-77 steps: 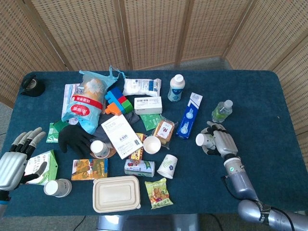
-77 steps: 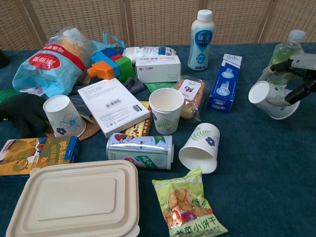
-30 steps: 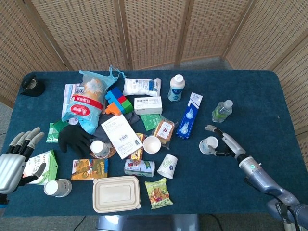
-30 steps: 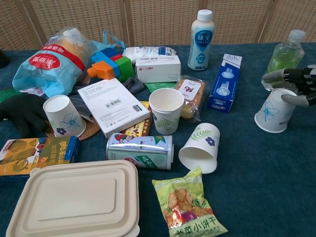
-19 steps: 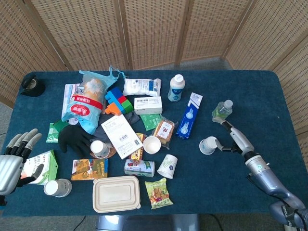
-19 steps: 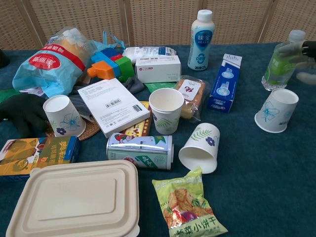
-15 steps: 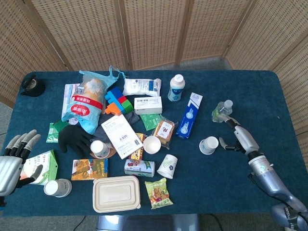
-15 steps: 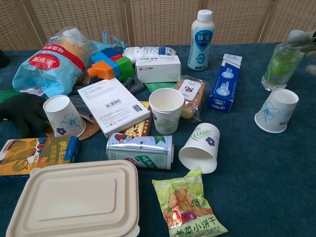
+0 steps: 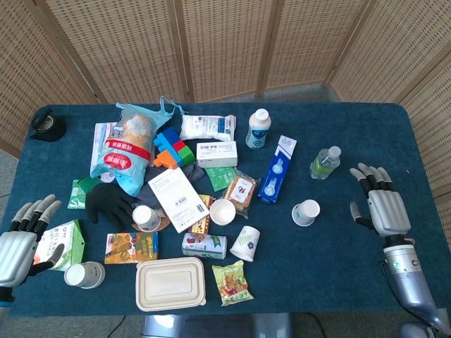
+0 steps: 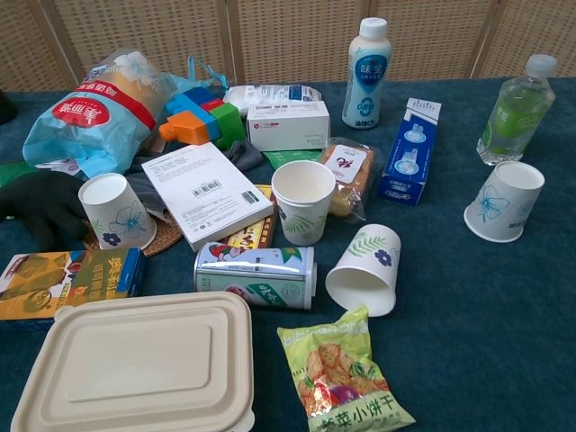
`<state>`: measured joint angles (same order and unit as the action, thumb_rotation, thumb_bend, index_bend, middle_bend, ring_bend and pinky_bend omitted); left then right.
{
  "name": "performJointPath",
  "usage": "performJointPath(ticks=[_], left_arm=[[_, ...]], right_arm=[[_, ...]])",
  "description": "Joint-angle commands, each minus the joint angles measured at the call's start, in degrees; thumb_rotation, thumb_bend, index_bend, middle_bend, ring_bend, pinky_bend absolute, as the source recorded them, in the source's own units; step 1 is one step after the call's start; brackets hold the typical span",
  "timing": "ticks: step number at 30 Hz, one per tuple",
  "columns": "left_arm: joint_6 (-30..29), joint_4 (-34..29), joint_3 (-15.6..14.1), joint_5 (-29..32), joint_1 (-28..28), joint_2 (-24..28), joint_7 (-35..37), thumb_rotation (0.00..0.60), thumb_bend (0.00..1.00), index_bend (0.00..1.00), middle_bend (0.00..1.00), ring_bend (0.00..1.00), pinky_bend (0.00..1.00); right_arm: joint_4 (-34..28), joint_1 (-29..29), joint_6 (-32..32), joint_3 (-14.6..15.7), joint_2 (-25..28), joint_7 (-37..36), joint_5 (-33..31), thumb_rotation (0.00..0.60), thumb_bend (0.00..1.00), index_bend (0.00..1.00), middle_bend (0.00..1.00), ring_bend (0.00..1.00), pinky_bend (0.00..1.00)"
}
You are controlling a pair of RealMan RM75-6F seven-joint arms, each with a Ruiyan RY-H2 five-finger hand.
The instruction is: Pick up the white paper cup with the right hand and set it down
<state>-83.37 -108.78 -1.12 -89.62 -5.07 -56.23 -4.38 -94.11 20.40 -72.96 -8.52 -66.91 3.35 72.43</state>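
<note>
The white paper cup [image 9: 306, 212] is set upside down on the blue table [image 9: 394, 141], just in front of the green-tinted water bottle [image 9: 325, 163] and to the right of the blue toothpaste box [image 9: 277, 169]. The right hand [image 9: 381, 205] is seen apart from the cup, fingers spread, holding nothing. The left hand [image 9: 21, 239] appears empty too, fingers extended near a green carton [image 9: 67, 239].
</note>
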Motion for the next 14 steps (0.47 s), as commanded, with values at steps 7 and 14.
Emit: performJointPath(ticks=[7, 14], left_arm=[[0.8, 1.3, 0.5, 1.9, -0.1, -2.0, -0.7, 0.600, 0.44, 0.00, 0.06, 0.00, 0.00], [1.2, 1.6, 0.8, 2.9, -0.3, -2.7, -1.1, 0.600, 0.44, 0.00, 0.06, 0.00, 0.00]], right_arm=[[-6.4, -5.8, -10.1, 1.4, 0.5, 11.8, -0.1, 0.600, 0.52, 0.11, 0.00, 0.00, 0.00], [-8.0, -6.9, -10.2, 1.6, 1.3, 12.1, 0.2, 0.600, 0.51, 0.11, 0.00, 0.00, 0.00]])
